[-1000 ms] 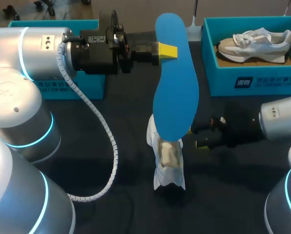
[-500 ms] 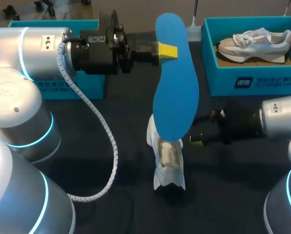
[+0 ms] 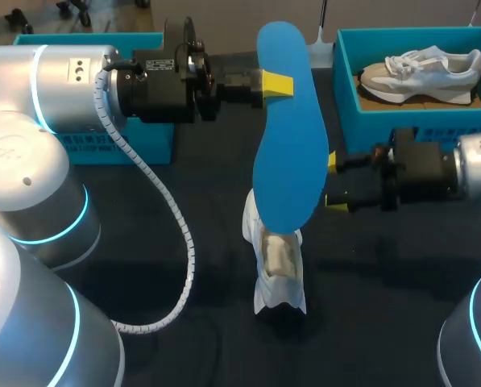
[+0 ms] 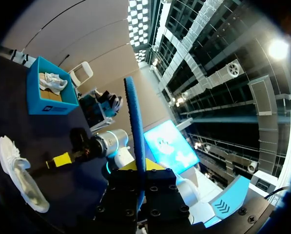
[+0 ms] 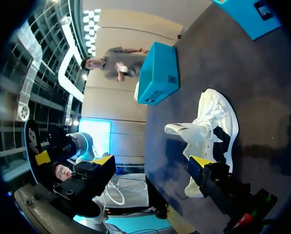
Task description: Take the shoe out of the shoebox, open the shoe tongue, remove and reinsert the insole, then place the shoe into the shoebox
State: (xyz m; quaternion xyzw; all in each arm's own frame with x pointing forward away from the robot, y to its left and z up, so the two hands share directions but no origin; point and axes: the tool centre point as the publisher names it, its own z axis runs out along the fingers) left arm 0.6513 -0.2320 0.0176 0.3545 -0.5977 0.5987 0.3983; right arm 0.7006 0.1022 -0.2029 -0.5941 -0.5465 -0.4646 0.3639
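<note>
A white shoe [image 3: 276, 266] lies on the dark table [image 3: 385, 274], its opening facing up. Above it hangs the blue insole [image 3: 291, 137], upright, with my left gripper [image 3: 276, 83] shut on its upper part. In the left wrist view the insole [image 4: 135, 131] stands edge-on between the fingers of my left gripper [image 4: 139, 168], and the shoe [image 4: 18, 173] lies below. My right gripper [image 3: 333, 181] stands open just right of the insole's lower half, holding nothing. The right wrist view shows my right gripper [image 5: 152, 163] wide open, with the shoe [image 5: 208, 131] ahead of it.
A teal shoebox [image 3: 361, 121] at the back right holds a second white shoe [image 3: 421, 71]. Another teal box [image 3: 95, 145] sits at the back left, partly behind my left arm. A white cable [image 3: 172, 234] loops from that arm down to the table.
My right arm has risen and moved toward the back, bringing its open gripper from beside the shoe up to the insole's lower half. The left arm and insole have not moved.
</note>
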